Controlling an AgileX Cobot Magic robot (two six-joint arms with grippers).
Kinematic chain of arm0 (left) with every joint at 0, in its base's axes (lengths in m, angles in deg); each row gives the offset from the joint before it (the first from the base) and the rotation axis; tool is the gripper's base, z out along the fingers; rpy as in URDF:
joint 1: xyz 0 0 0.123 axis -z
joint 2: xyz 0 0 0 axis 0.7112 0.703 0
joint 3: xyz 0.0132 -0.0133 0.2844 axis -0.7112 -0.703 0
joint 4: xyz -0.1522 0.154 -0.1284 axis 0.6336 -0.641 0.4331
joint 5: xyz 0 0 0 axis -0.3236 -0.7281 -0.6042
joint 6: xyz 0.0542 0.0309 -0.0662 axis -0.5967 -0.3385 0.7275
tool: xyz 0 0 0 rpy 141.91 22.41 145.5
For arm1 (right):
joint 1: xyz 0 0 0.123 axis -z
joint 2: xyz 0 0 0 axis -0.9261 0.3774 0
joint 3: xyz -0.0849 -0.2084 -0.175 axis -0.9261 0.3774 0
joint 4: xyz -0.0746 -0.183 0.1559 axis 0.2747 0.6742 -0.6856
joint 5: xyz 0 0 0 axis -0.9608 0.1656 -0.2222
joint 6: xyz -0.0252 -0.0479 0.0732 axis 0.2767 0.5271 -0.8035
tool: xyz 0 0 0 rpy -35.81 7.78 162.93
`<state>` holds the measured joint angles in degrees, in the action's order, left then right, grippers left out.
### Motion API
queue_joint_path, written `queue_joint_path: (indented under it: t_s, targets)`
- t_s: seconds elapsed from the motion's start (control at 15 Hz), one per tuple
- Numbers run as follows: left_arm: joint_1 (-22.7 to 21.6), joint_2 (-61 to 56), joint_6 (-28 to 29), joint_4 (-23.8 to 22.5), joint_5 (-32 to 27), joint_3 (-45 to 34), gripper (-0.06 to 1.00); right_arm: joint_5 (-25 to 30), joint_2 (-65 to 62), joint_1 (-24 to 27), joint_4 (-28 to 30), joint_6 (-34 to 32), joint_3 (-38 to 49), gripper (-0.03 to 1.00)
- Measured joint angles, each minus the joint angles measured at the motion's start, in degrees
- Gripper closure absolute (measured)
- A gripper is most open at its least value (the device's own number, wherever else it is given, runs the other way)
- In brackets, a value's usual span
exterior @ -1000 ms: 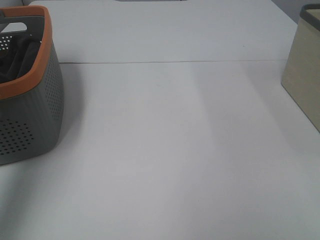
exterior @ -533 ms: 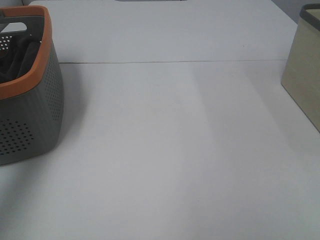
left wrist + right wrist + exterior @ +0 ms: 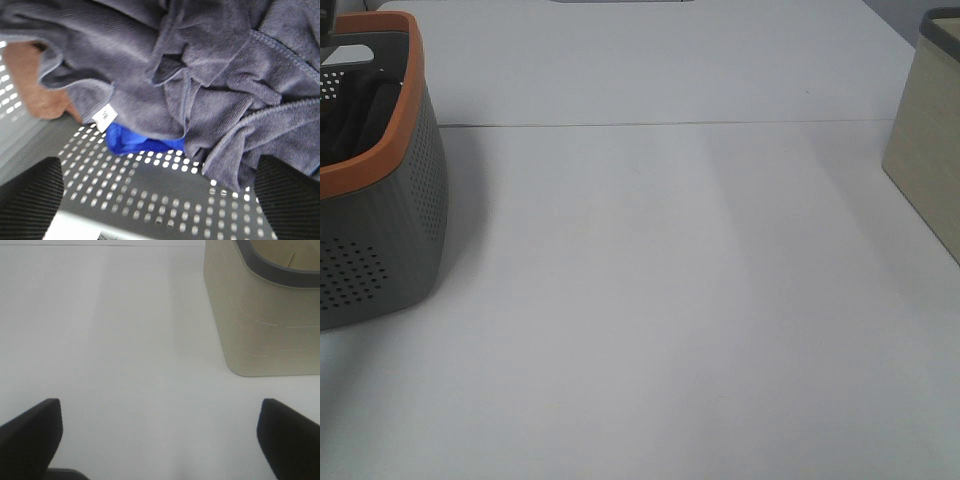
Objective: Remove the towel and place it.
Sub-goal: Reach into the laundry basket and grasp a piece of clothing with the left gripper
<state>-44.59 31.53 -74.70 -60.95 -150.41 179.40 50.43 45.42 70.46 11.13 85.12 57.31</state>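
Note:
The dark navy towel (image 3: 215, 75) lies crumpled inside the grey basket (image 3: 165, 192), its small white tag (image 3: 103, 118) at one corner. In the exterior view only a dark patch of the towel (image 3: 350, 120) shows inside the basket's orange rim (image 3: 417, 85). My left gripper (image 3: 160, 200) is open and empty, hovering just above the towel, fingers (image 3: 30, 200) wide apart. My right gripper (image 3: 160, 437) is open and empty over bare table, next to the beige bin (image 3: 265, 325). Neither gripper shows in the exterior view.
A bright blue cloth (image 3: 131, 142) and a brown cloth (image 3: 30, 85) lie under the towel. The perforated basket (image 3: 390, 230) stands at the table's left edge, the beige bin (image 3: 925, 150) at the right edge. A seam (image 3: 670, 124) crosses the white table.
A grey bit of the left arm has edged into the exterior view's top left corner and the dark shape inside the basket has shifted slightly. Nothing else moved.

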Motion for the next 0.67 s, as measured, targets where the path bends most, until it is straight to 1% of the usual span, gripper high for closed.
queue_joint_path:
  t_s: [0.4, 0.47, 0.67]
  targets:
    - [3.3, 7.4, 0.0, -2.6, 1.0, 0.1, -0.04, 0.0, 0.0, 0.0, 0.0, 0.0, 0.0, 0.01]
    - [3.6, 9.7, 0.0, -4.5, 1.7, 0.1, -0.01, 0.0, 0.0, 0.0, 0.0, 0.0, 0.0, 0.01]
    - [3.6, 12.6, 0.1, -5.7, 4.4, 0.1, 0.06, 0.0, 0.0, 0.0, 0.0, 0.0, 0.0, 0.01]
